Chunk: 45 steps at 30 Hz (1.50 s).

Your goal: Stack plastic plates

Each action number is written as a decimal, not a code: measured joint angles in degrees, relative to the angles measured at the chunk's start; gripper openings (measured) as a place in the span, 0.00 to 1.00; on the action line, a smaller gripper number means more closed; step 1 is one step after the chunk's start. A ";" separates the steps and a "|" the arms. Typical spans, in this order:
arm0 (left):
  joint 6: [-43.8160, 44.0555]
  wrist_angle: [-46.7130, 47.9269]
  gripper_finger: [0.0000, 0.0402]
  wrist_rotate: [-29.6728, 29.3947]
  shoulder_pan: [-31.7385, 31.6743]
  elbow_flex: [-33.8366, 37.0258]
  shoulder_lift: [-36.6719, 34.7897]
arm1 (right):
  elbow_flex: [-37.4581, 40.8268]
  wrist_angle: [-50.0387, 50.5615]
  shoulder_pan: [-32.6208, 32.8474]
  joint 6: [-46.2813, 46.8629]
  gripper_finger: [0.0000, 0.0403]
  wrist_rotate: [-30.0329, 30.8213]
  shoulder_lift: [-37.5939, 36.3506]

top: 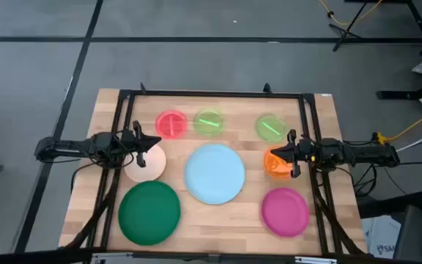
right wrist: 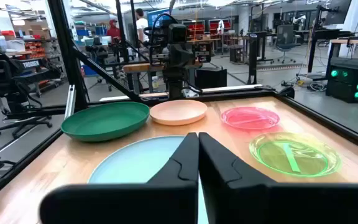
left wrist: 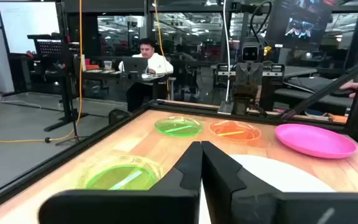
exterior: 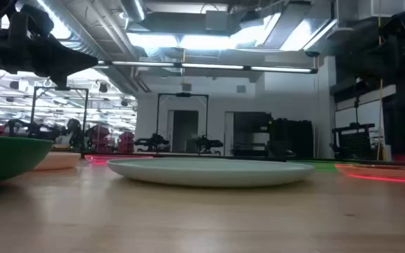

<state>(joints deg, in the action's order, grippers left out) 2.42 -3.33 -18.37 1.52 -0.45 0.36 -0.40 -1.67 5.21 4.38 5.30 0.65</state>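
Several round plastic plates lie apart, each flat on the wooden table: dark green (top: 149,212), light blue (top: 215,173), magenta (top: 285,211), cream-pink (top: 145,164), red (top: 171,123), two lime green (top: 209,122) (top: 271,127) and orange (top: 273,163). My left gripper (top: 149,144) (left wrist: 201,163) is shut and hovers level above the cream-pink plate's far edge. My right gripper (top: 290,152) (right wrist: 197,155) is shut and hovers over the orange plate. Both point toward the table's middle. The right wrist view shows the dark green (right wrist: 106,119), cream-pink (right wrist: 179,112), red (right wrist: 250,117) and lime (right wrist: 294,154) plates.
A black frame (top: 218,94) runs around the table's edges, with rails along both sides (top: 315,147). Bare wood lies between the plates along the near edge (top: 222,227). A person (left wrist: 146,59) sits at a desk in the room beyond the table.
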 joint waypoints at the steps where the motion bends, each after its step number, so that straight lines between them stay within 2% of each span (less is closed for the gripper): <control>1: 0.00 0.00 0.01 -0.01 0.02 0.00 0.00 | 0.00 0.02 0.02 0.00 0.00 0.02 0.02; 45: 0.37 -0.66 0.01 -0.88 0.02 0.00 0.02 | 0.04 -0.82 0.00 0.00 0.00 0.10 0.00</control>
<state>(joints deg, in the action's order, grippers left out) 2.79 -4.00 -19.25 1.54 -0.45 0.38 -0.36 -2.49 5.21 4.38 5.40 0.64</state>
